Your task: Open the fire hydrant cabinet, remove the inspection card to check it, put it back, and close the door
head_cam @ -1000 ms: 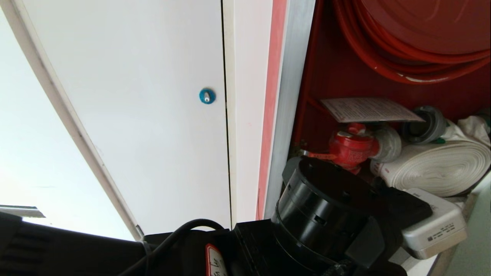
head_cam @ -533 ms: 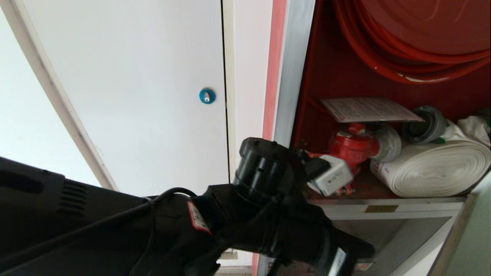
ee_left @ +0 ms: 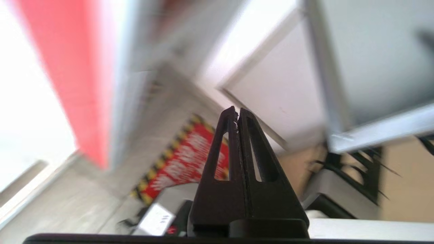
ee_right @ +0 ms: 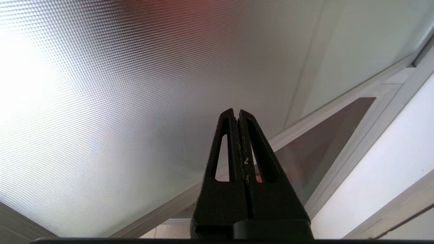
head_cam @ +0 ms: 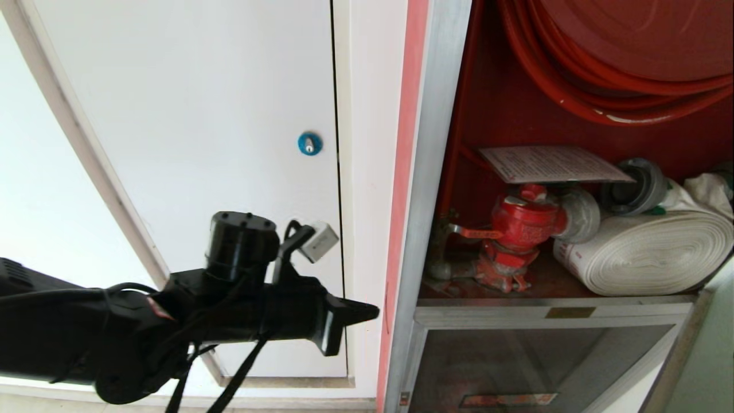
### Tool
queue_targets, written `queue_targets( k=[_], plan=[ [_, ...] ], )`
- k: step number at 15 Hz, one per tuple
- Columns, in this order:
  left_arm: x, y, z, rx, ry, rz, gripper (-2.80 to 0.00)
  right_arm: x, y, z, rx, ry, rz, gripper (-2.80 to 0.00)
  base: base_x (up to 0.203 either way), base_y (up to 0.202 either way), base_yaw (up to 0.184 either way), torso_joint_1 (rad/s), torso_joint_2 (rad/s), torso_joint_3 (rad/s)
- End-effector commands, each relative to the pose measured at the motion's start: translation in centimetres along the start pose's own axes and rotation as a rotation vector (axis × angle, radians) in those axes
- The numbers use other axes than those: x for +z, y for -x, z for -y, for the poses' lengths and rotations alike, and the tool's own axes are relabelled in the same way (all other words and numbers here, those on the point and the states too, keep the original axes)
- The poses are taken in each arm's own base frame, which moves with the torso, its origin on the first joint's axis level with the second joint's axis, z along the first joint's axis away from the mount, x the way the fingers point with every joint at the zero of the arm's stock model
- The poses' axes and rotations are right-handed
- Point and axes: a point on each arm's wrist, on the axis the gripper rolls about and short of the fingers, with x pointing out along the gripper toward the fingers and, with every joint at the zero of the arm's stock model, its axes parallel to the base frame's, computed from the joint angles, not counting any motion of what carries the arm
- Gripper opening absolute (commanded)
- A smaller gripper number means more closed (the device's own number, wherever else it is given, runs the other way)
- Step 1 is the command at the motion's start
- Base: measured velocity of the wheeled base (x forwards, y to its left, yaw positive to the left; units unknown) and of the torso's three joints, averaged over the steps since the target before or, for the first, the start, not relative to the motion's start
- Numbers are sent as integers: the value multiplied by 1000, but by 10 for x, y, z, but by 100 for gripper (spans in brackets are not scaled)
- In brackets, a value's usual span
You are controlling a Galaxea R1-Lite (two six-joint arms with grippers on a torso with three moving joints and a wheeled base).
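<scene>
Red-lined silver-framed fire hydrant cabinet stands open, thin white printed inspection card atop its red valve, the left tool pressed together alongside.

Hose reel cut off at twelve and three o'clock. Print on inspection card too small to read. Left wrist view smeared; red label there illegible.

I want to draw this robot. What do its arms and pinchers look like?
The left arm is black and chunky, with black cables looping along it, a round black cap on top and a small silver-grey box. The left gripper and the right gripper are black pointed wedges with long slots cut through each finger.
</scene>
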Motion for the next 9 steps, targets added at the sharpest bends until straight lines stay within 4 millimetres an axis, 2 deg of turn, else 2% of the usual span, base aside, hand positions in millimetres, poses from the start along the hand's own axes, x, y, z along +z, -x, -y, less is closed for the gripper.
queue_targets(
  k=[1,5,9],
  plan=[
    [3,40,-9,86,4,67,-280,0,0,0,0,-1,0,-280,0,0,0,0,0,0],
    [-16,94,-27,264,46,112,-280,0,0,0,0,-1,0,-280,0,0,0,0,0,0],
    [-16,160,-19,489,-4,263,-280,0,0,0,0,-1,-1,-280,0,0,0,0,0,0]
  ],
)
